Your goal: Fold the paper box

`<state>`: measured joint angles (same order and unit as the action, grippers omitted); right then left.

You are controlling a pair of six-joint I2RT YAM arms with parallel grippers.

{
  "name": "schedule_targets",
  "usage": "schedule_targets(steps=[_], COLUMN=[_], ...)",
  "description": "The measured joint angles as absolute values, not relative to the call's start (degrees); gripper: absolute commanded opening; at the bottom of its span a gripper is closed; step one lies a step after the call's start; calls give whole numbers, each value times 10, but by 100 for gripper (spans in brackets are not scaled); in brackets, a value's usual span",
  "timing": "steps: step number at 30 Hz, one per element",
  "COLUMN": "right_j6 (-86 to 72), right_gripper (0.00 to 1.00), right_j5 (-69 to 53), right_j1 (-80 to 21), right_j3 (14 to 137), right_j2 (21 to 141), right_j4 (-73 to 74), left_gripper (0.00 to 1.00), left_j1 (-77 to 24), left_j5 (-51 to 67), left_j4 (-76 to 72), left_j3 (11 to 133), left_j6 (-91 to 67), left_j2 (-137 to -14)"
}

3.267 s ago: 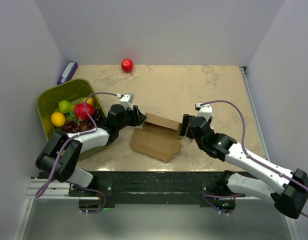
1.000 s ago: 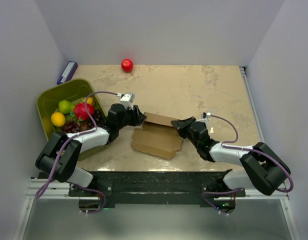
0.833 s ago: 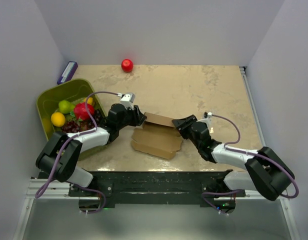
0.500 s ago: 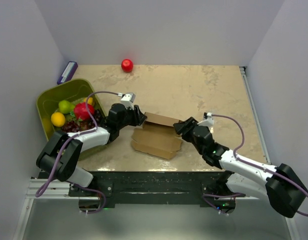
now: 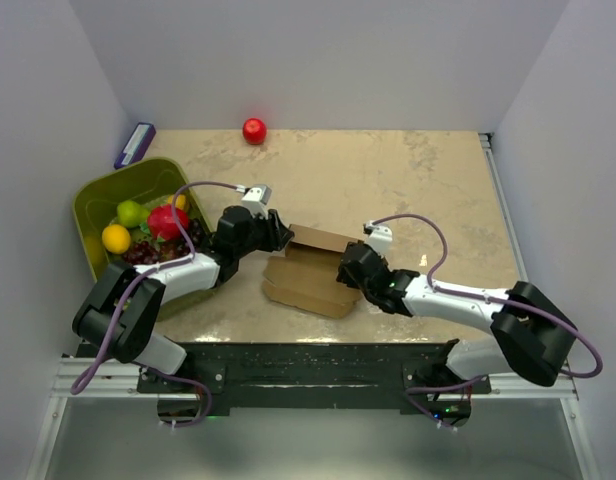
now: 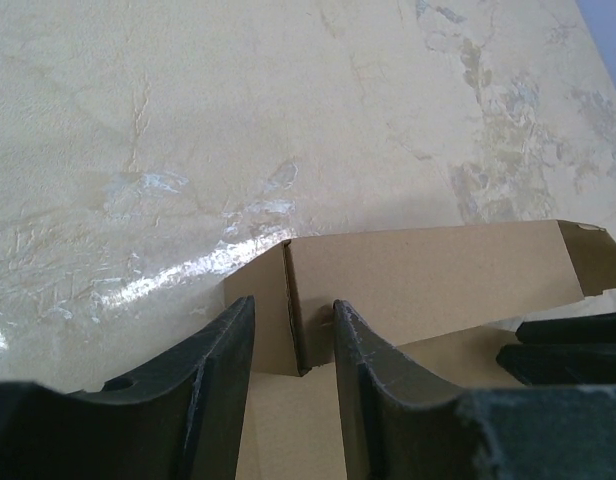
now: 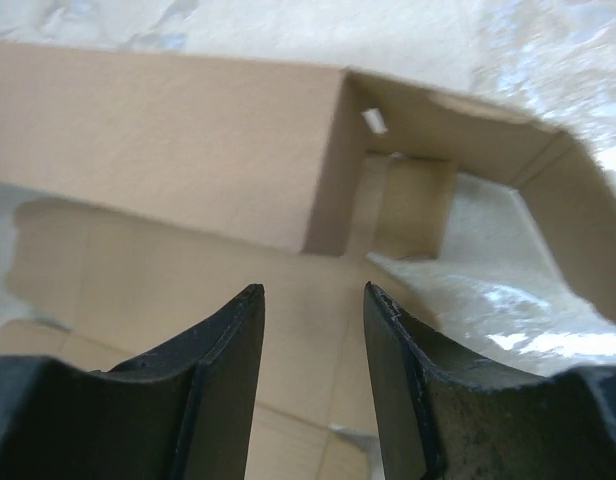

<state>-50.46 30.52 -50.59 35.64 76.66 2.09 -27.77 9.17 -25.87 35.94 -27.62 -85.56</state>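
Mid-fold: plain brown cardboard box (image 5: 313,275) sits on the marbled tabletop (image 5: 418,180), back wall up; left gripper (image 6: 290,310) straddles its left corner, pinch unclear; right gripper (image 7: 313,290) hovers part-spread, empty; next, probably raise the right end flap

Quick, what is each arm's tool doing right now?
Left tool: open, straddling the paper box's upright corner.
Right tool: open, holding nothing, over the paper box.
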Motion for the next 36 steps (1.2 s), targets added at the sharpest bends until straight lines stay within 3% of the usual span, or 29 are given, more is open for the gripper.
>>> schedule_targets(steps=[14,36], right_j6=[-467,-378], right_gripper=[41,31], right_j5=[300,286], right_j1=[-412,-397], right_j3=[345,299], right_j2=[780,853], right_j4=[17,-210], left_gripper=[41,41], left_j1=[-278,-278], left_j5=[89,89], left_j4=[-251,-250], left_j3=[364,372], left_j6=[-272,-268], left_j2=[-856,-864])
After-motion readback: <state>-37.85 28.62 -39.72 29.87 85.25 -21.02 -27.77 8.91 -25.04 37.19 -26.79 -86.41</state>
